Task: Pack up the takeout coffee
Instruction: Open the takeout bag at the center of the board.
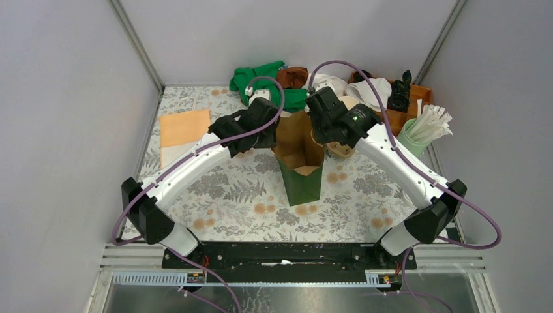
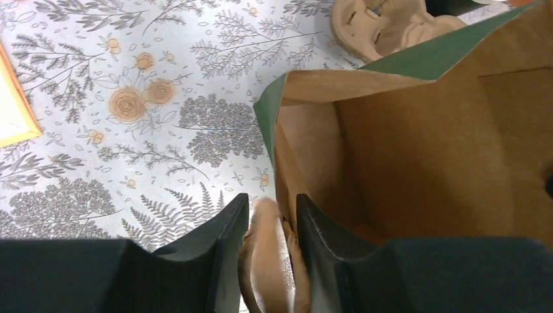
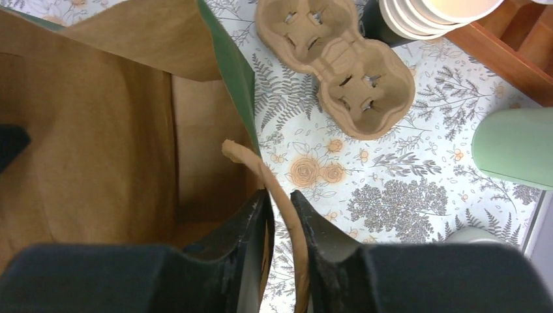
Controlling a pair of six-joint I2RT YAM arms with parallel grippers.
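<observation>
Left gripper fingers pinch the left handle of the paper bag. Right gripper fingers clamp its right handle. The bag stands open mid-table, with the cup carrier near its right side. I cannot tell where the takeout coffee is.

Colours on my table: green, brown and a flowered cloth.

I see the paper bag dark green outside and plain kraft brown inside. The tablecloth is white with grey ferns and small orange roses. At the left edge lies an orange sheet, at the far edge a bright green cloth. The cup carrier is dull brown. The straw holder is mint green and its straws are white. The left arm and the right arm are white with black joints, and their cables are purple.
</observation>
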